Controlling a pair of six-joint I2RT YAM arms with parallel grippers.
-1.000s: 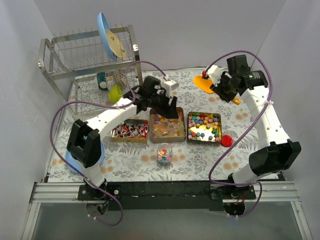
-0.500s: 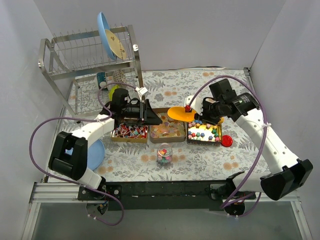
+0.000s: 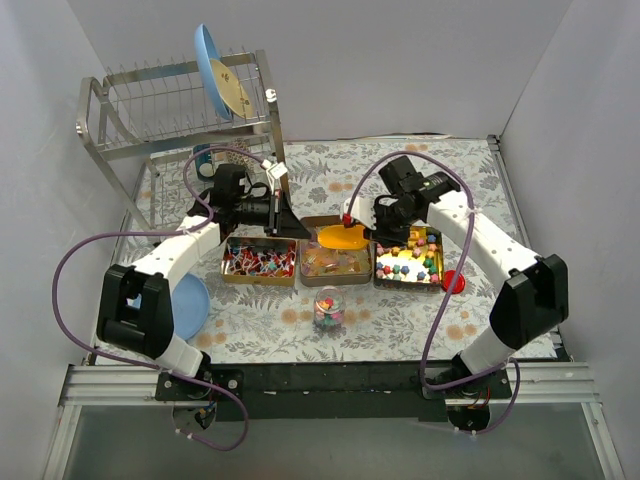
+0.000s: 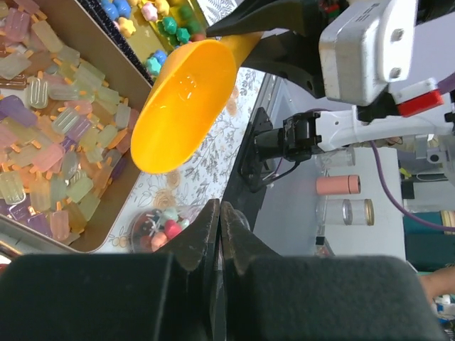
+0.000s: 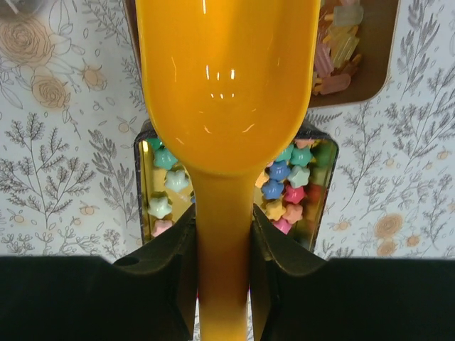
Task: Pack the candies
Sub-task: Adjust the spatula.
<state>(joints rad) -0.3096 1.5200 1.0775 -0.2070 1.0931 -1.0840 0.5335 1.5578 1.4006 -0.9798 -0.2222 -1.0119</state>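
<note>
Three open tins lie in a row. Red-blue-white wrapped candies (image 3: pixel 260 265) fill the left one, pale flat pieces (image 3: pixel 335 264) (image 4: pixel 50 135) the middle one, bright star nuggets (image 3: pixel 408 262) (image 5: pixel 284 181) the right one. My right gripper (image 3: pixel 377 232) (image 5: pixel 222 227) is shut on the handle of the orange scoop (image 3: pixel 340 237) (image 5: pixel 227 78), whose empty bowl hangs over the middle tin's back edge. My left gripper (image 3: pixel 291 228) (image 4: pixel 219 207) hovers shut and empty behind the gap between the left and middle tins, pointing at the scoop (image 4: pixel 185 106).
A small glass jar (image 3: pixel 328 310) (image 4: pixel 160 227) part-filled with candies stands in front of the middle tin. A red lid (image 3: pixel 453 281) lies right of the tins. A dish rack (image 3: pixel 180 120) fills the back left. A blue plate (image 3: pixel 190 305) lies at the front left.
My right arm carried the scoop from the back right down and left to over the middle tin. My left gripper drew back left off the middle tin and closed.
</note>
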